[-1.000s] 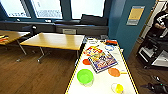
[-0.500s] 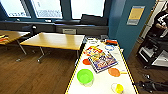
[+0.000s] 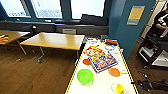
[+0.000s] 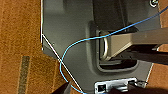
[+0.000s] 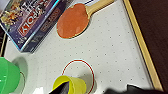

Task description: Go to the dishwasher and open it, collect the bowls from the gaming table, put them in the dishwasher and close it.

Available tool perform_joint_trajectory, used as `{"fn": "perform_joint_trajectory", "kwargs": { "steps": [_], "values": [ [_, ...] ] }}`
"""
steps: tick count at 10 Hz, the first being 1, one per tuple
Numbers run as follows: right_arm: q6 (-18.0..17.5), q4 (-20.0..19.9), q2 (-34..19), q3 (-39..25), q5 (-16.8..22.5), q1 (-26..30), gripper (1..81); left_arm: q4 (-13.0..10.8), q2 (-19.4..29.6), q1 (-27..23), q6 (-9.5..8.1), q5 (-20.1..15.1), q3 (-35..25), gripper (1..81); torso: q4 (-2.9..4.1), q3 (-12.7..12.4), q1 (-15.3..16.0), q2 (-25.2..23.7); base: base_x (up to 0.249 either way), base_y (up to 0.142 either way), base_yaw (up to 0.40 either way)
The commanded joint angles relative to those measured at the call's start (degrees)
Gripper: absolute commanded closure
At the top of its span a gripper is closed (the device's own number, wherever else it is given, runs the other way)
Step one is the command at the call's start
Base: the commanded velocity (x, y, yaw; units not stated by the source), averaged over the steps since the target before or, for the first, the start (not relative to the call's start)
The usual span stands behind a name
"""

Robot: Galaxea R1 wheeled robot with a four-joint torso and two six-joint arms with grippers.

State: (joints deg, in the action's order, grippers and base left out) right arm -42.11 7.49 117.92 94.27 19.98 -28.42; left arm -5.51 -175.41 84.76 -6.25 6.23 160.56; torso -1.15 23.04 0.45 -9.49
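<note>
Standing at the gaming table's near end, yellow edge and white top now spreading across the lower head view. Compared with a second ago, whole scene practically unchanged: camera standing still, nothing on the top shifted. Means, by judgement, dishwasher leg behind and bowl collection about to start, with no bowl lifted yet.

Green bowl [image 3: 85,76] upright near the left edge. Small yellow cup [image 3: 119,88] further right, near the table's near end; from the right wrist, same cup [image 5: 71,85] sits close under the camera beside a red ring printed on the top. Green bowl's rim [image 5: 8,76] off to one side there. Orange paddle [image 3: 114,72] with a pale handle lying flat just beside the game box [image 3: 102,61]; second orange disc [image 3: 86,61] touching the box's other side, too blurred to call bowl or paddle. Wood table [image 3: 55,40] well apart to the left.

Right gripper: dark shapes at the wrist picture's edge, fingers not readable, so cannot tell whether spread or closed. Left wrist looking down at the robot's own grey base and a blue cable over wood floor; same verdict there, cannot tell.

Person standing at far right.
</note>
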Motion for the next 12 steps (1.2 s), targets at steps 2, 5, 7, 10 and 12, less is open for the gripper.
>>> {"fn": "perform_joint_trajectory", "kwargs": {
  "steps": [2,5,7,10,12],
  "values": [
    [-0.34,-0.98,0.85,1.96,1.38,7.09,1.0,0.59,-0.03,-0.95,-0.16,-3.5,0.19,1.0,0.0,0.0,0.0,0.0,0.0,0.0,0.0],
    [-0.52,-1.24,3.4,3.54,1.29,6.57,1.0,1.03,-0.03,-0.95,-0.07,-3.59,0.19,1.0,0.0,0.0,0.0,0.0,0.0,0.0,0.0],
    [-0.7,-1.16,4.54,4.76,1.29,6.3,1.0,1.03,-0.03,-0.95,-0.07,-3.59,0.19,1.0,0.0,0.0,0.0,0.0,0.0,0.0,0.0],
    [-0.7,-1.24,6.83,7.76,1.64,6.65,1.0,1.03,-0.21,-0.95,-0.07,-3.59,0.19,1.0,0.0,0.0,0.0,0.02,0.0,0.0,0.0],
    [-0.7,-1.07,8.32,8.73,1.46,6.3,1.0,1.03,-0.12,-0.95,-0.07,-3.59,0.19,1.0,0.0,0.0,0.0,0.02,0.0,0.0,0.0]
  ]
}}
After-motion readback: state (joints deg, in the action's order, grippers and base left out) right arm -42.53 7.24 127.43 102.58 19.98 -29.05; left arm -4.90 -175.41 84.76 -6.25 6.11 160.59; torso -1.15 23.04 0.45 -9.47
